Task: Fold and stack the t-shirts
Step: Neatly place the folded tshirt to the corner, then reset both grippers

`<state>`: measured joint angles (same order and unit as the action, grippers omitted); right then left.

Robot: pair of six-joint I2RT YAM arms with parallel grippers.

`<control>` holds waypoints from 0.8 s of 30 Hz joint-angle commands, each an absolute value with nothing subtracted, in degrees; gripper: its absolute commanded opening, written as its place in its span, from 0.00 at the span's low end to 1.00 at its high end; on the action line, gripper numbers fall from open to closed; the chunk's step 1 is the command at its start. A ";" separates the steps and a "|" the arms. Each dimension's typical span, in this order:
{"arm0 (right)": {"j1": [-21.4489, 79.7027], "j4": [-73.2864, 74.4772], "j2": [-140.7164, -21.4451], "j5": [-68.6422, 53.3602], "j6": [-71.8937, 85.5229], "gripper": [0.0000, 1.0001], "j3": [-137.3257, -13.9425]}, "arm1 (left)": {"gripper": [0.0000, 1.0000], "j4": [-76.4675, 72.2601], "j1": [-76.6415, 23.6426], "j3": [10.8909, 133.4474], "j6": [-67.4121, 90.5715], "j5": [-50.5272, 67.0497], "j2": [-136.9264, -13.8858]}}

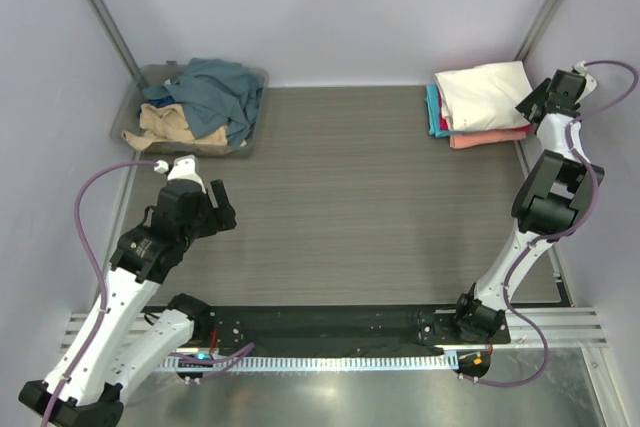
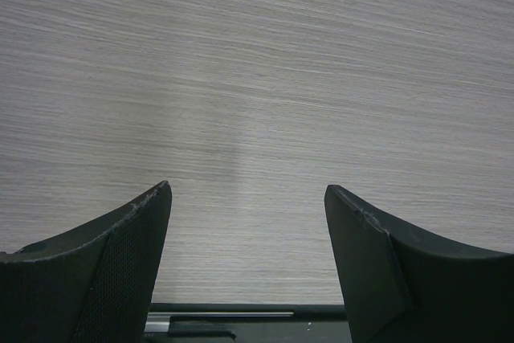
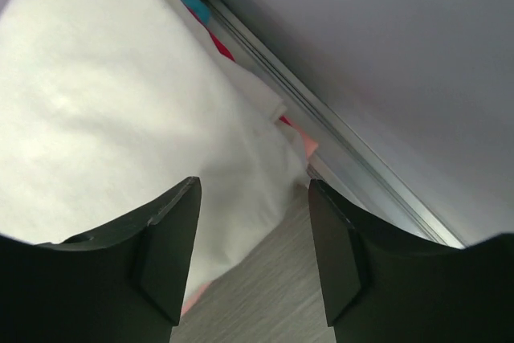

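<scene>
**Cream shirt tops the stack beside the right fingers**

The cream shirt (image 1: pixel 487 94) lies flat and smooth on the other folded shirts (image 1: pixel 488 138), its long side running left to right, just left of the right fingers (image 3: pixel 181 214), which are spread wide and empty. The left fingers (image 2: pixel 152 222) gape over the bench (image 2: pixel 257 78), holding nothing.

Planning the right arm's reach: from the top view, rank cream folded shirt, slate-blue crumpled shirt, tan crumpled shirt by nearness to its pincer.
1. Cream folded shirt, far right, beside the right pincer.
2. Slate-blue crumpled shirt, in the far-left clear plastic bin.
3. Tan crumpled shirt, that bin's left side.
</scene>
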<state>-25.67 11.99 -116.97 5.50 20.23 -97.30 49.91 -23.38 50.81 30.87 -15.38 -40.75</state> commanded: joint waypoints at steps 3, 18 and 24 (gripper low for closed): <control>-26.46 12.21 -107.69 10.53 23.02 0.64 -93.87 | 0.78 47.81 -23.12 50.89 30.23 -15.21 -39.47; -20.85 17.67 -78.86 0.71 27.86 0.74 -80.81 | 0.78 47.37 -23.20 50.89 29.79 -13.54 -38.32; -2.48 14.50 -67.70 -5.18 27.60 0.80 -65.15 | 0.79 46.76 -23.20 50.63 29.36 -12.57 -37.53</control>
<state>-7.46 14.74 -69.97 -0.16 26.94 -71.18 49.52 -23.38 50.76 30.57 -13.45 -38.50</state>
